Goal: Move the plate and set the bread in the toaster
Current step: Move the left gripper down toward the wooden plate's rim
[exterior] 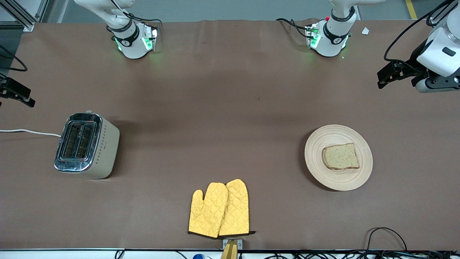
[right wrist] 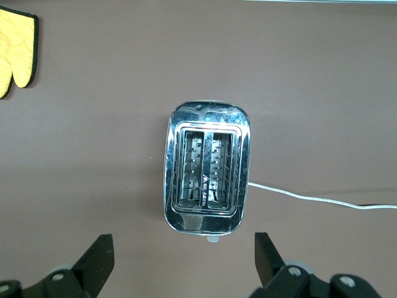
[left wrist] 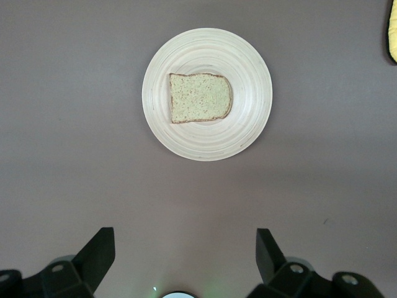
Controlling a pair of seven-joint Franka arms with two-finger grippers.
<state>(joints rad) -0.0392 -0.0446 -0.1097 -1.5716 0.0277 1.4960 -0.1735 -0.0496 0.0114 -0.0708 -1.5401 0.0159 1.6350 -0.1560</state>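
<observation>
The round wooden plate (exterior: 316,144) lies toward the left arm's end of the table, with the slice of brown bread (exterior: 340,157) flat on it. The chrome-topped toaster (exterior: 84,144) stands upright toward the right arm's end, both slots empty. My left gripper (exterior: 386,76) hangs high in the air, open and empty; its wrist view shows the plate (left wrist: 248,112) and bread (left wrist: 200,98) well clear of its gripper (left wrist: 185,239). My right gripper (exterior: 21,97) is also high, open and empty; its wrist view shows the toaster (right wrist: 206,167) just past its gripper (right wrist: 183,243).
Two yellow oven mitts (exterior: 220,209) lie near the table's front edge, midway between toaster and plate, and show in the left wrist view (left wrist: 392,31) and right wrist view (right wrist: 15,49). The toaster's white cord (exterior: 28,132) runs off the table's end.
</observation>
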